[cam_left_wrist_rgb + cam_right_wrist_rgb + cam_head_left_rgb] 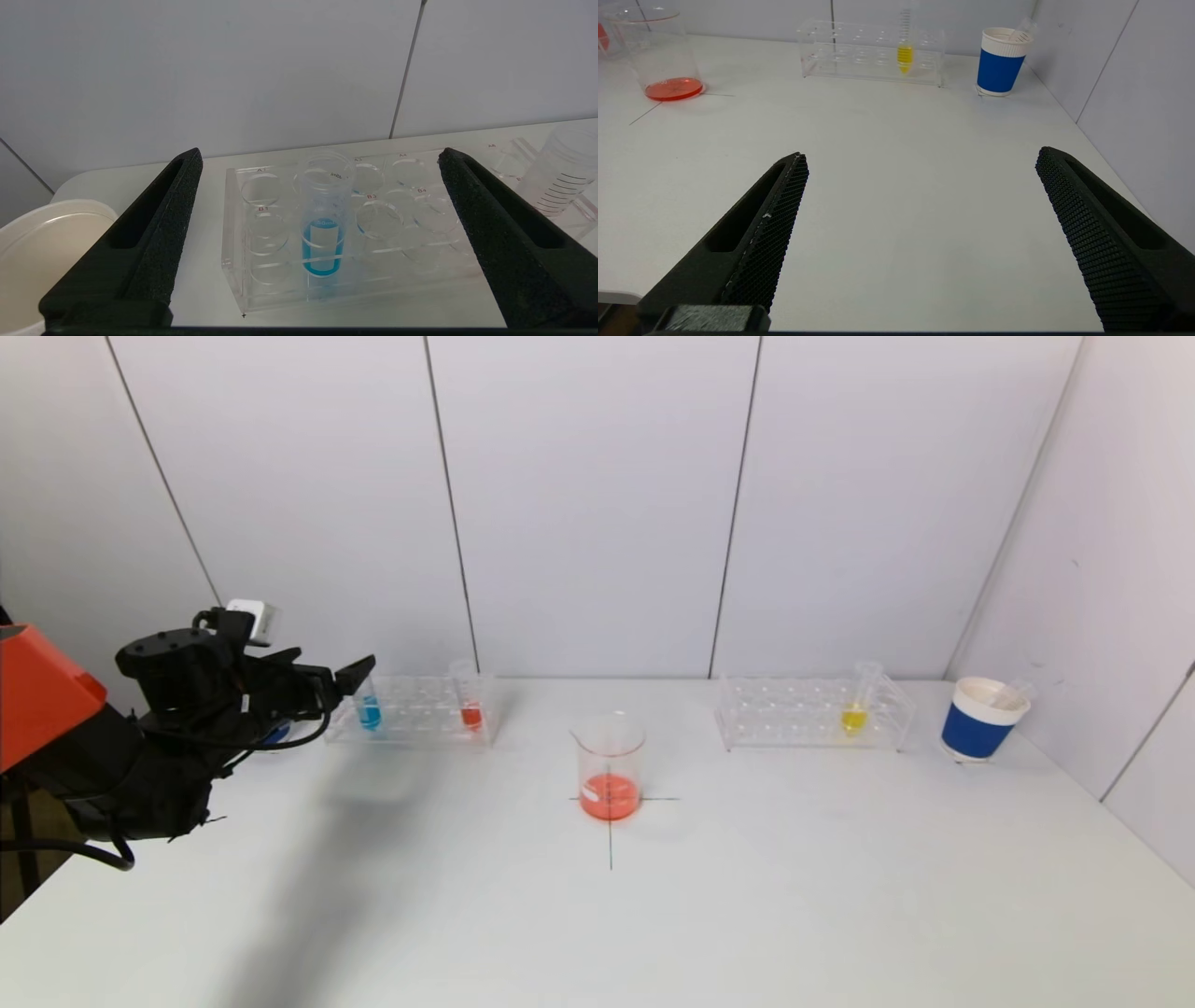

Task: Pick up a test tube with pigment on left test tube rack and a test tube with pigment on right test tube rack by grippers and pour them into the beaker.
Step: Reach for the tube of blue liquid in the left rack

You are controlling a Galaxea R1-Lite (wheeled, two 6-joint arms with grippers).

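Observation:
The left test tube rack (415, 714) is clear plastic and holds a tube of blue pigment (369, 711) and a tube of red pigment (470, 713). My left gripper (347, 679) hovers just short of the blue tube, open. In the left wrist view the blue tube (323, 238) stands upright in its rack (233, 242), centred ahead between the wide-spread fingers (180, 210). The right rack (812, 714) holds a tube of yellow pigment (853, 717). The beaker (611, 765) between the racks has red-orange liquid at its bottom. My right gripper (922, 155) is open over bare table, far from the yellow tube (904, 53).
A blue-and-white paper cup (985, 719) stands right of the right rack, near the side wall. A cream cup rim (42, 242) sits beside the left rack's outer end. A black cross mark (611, 831) lies under the beaker. The back wall is close behind both racks.

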